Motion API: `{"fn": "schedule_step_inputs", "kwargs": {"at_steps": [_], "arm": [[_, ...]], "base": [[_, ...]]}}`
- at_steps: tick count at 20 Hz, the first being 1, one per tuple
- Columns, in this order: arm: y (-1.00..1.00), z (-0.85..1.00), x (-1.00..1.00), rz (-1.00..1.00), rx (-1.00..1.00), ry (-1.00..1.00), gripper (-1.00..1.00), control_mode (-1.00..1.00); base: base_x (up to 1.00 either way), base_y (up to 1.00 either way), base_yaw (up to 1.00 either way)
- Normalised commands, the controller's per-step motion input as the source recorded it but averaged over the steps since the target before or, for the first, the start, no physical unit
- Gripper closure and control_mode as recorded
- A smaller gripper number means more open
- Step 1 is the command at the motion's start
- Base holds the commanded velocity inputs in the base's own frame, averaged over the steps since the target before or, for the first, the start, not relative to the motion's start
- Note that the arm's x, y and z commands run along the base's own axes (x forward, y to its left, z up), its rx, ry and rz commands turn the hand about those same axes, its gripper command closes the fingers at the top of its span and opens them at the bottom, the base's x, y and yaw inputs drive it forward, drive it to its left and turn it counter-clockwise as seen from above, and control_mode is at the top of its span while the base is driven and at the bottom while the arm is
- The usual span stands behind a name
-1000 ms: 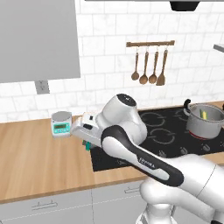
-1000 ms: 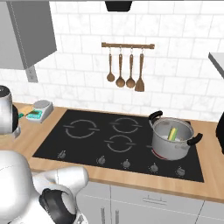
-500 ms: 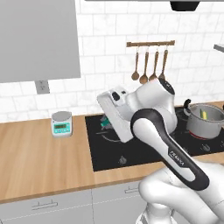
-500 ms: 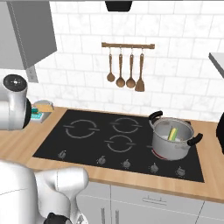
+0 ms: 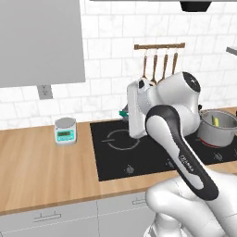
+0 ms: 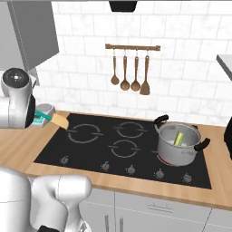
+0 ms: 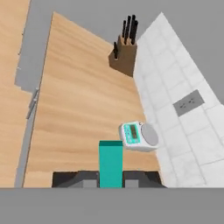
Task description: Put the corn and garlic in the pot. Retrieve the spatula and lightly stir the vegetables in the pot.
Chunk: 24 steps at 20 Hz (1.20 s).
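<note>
Hob (image 6: 136, 158) left edge, pincer (image 7: 110, 175) clamps spatula (image 6: 54, 119)

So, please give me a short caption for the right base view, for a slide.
Gripper carries the spatula above the stove's left edge; corn sits in the pot.

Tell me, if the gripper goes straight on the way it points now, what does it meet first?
Probably the kitchen scale: it lies just ahead of the gripper, past the teal spatula handle it holds. Depth is unclear.
</note>
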Motion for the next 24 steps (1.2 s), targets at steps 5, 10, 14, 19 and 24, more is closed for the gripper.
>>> {"fn": "schedule_step_inputs", "kwargs": {"at_steps": [5,10,14,19,24], "arm": [[-0.1,0.22,0.15,-0.35,0.26,0.07,1.0,-1.0],[-0.09,0.05,0.26,-0.28,0.26,0.03,1.0,-1.0],[-0.45,0.0,0.06,-0.23,0.26,0.0,1.0,-1.0],[-0.54,0.0,0.0,-0.19,0.17,0.0,1.0,-1.0],[-0.19,-0.01,0.0,-0.06,0.02,0.0,1.0,1.0]], "base": [[0.0,0.0,0.0],[0.0,0.0,0.0],[0.0,0.0,0.0],[0.0,0.0,0.0],[-0.05,-0.34,-0.09]]}}
